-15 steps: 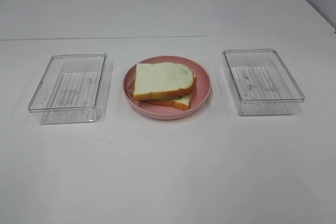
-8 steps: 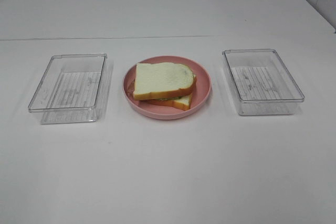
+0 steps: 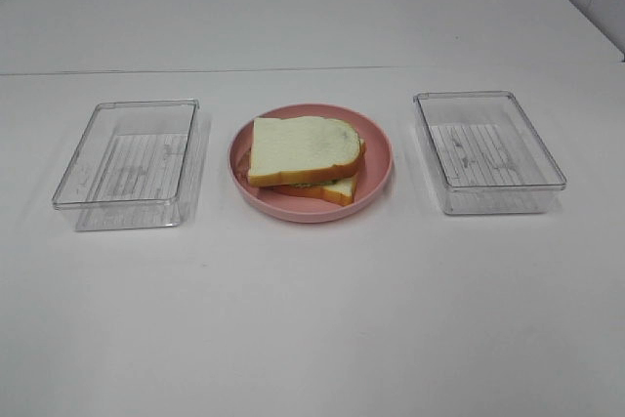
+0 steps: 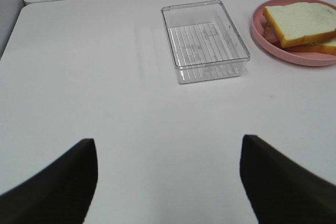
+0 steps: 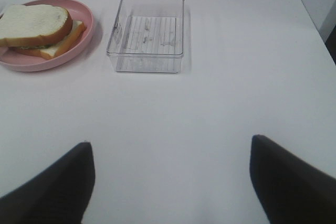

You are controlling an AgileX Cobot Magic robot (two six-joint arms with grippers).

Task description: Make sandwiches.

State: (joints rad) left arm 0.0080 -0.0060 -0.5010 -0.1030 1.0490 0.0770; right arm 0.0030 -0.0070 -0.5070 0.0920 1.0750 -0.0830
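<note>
A sandwich (image 3: 305, 158) of two white bread slices with orange-brown crust lies on the pink plate (image 3: 376, 144) at the table's middle; a thin green edge shows between the slices. It also appears in the left wrist view, sandwich (image 4: 302, 24), and in the right wrist view, sandwich (image 5: 37, 27). Neither arm shows in the exterior view. My left gripper (image 4: 168, 182) stands open over bare table, well short of the left tray. My right gripper (image 5: 170, 182) is open too, over bare table short of the right tray. Nothing sits between either pair of fingers.
Two clear plastic trays flank the plate: left tray (image 3: 127, 163) and right tray (image 3: 488, 151), both with nothing in them. The left tray (image 4: 205, 40) and right tray (image 5: 148, 32) also show from the wrists. The white table's right edge (image 5: 310, 19) runs beside the right tray.
</note>
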